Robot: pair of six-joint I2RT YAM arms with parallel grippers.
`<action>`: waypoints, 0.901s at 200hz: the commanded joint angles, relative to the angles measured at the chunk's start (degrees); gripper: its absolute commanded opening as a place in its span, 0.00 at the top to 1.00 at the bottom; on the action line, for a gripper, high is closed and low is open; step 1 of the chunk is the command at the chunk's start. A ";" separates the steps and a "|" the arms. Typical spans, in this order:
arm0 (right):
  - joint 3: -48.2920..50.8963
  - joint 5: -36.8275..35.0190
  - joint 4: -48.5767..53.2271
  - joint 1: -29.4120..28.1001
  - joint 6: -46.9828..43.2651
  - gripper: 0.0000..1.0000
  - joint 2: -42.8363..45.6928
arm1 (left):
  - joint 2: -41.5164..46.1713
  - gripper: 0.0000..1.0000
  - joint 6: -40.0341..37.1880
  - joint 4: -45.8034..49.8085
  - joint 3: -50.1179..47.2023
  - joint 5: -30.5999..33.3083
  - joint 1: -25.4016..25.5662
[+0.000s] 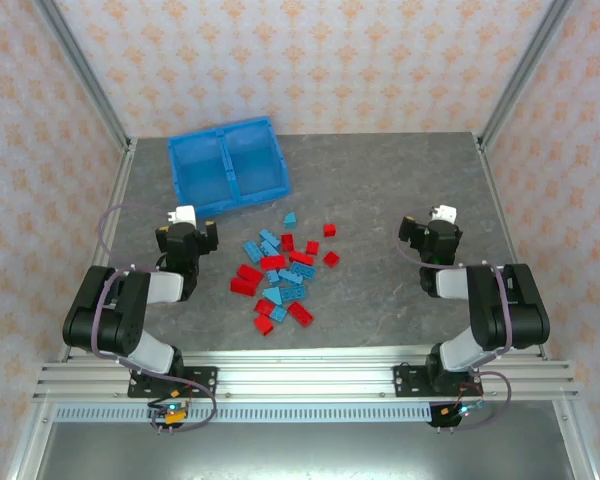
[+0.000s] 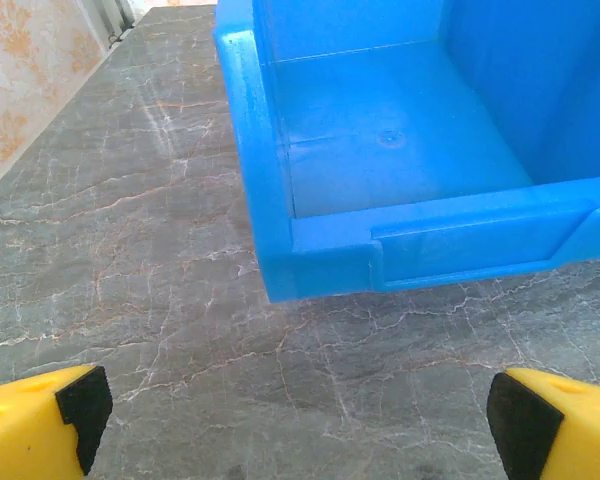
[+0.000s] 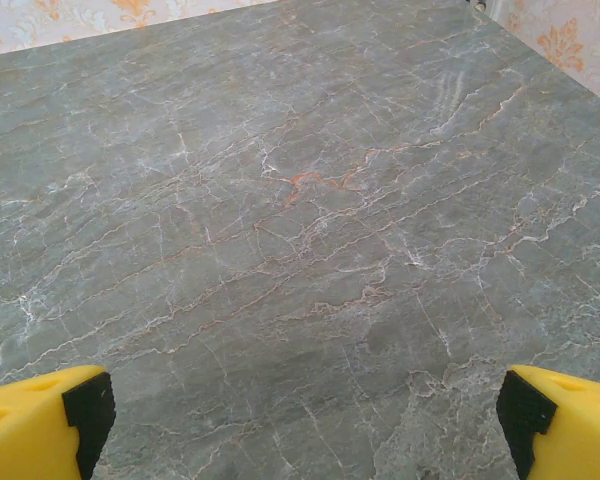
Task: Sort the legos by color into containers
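While the left gripper point(image 2: 295, 410) and right gripper point(image 3: 300, 410) stand spread wide and empty, small red and light-blue studded plastic bricks point(image 1: 280, 275) lie scattered on the grey marbled table point(image 1: 400, 170) between them, near the translucent blue two-compartment plastic bin point(image 1: 242, 202).

You have one blue bin point(image 1: 232, 207) at eleven o'clock from the middle of the table point(image 1: 400, 180). It is split into two compartments: the left compartment point(image 1: 200, 172) and the right compartment point(image 1: 256, 160).

At six o'clock from the bin you have one loose scatter of legos point(image 1: 280, 275). It holds about twelve red bricks point(image 1: 301, 313) and about nine light blue bricks point(image 1: 269, 237). A few lie close together, so either count may be off by one.

You have two arms, the left arm point(image 1: 120, 312) at seven o'clock and the right arm point(image 1: 498, 305) at five o'clock. There are two grippers, the left gripper point(image 2: 300, 410) and the right gripper point(image 3: 305, 410), each with two yellow fingers point(image 2: 30, 425).
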State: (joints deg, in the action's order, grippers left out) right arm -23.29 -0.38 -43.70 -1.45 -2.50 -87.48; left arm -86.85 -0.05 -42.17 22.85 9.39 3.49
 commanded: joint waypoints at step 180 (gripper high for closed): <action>-19.11 5.93 61.10 -2.84 32.11 0.04 28.61 | 8.19 0.00 -1.95 -0.81 -1.68 4.11 2.95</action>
State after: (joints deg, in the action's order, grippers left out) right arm -38.33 -6.87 -5.19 -2.35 16.40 -62.85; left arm -84.25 -0.27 -41.06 22.85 9.63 4.19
